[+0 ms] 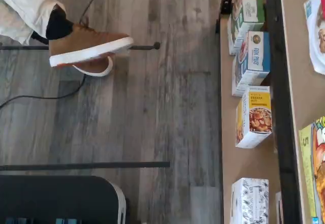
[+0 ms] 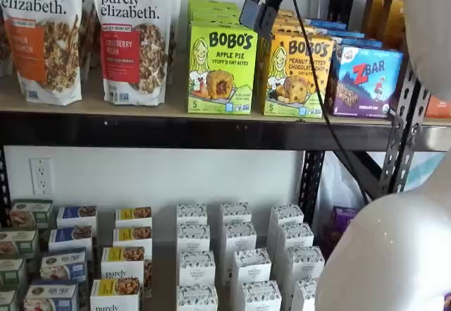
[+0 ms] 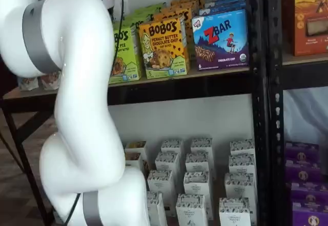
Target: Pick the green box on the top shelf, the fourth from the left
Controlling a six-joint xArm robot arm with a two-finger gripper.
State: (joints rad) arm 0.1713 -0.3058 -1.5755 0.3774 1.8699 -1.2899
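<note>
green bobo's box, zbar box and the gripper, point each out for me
green box [image 2: 222, 68], a shelf view, on its printed front face
Zbar box [image 2: 366, 78], a shelf view, on its blue front
gripper [image 2: 262, 4], a shelf view, on the black fingers

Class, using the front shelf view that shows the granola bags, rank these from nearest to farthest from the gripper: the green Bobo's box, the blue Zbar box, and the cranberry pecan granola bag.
1. The green box, just below and left of the gripper.
2. The Zbar box, lower right on the top shelf.
3. The cranberry pecan bag, far left.

The Zbar box and the bag are close; ranking is tentative.
</note>
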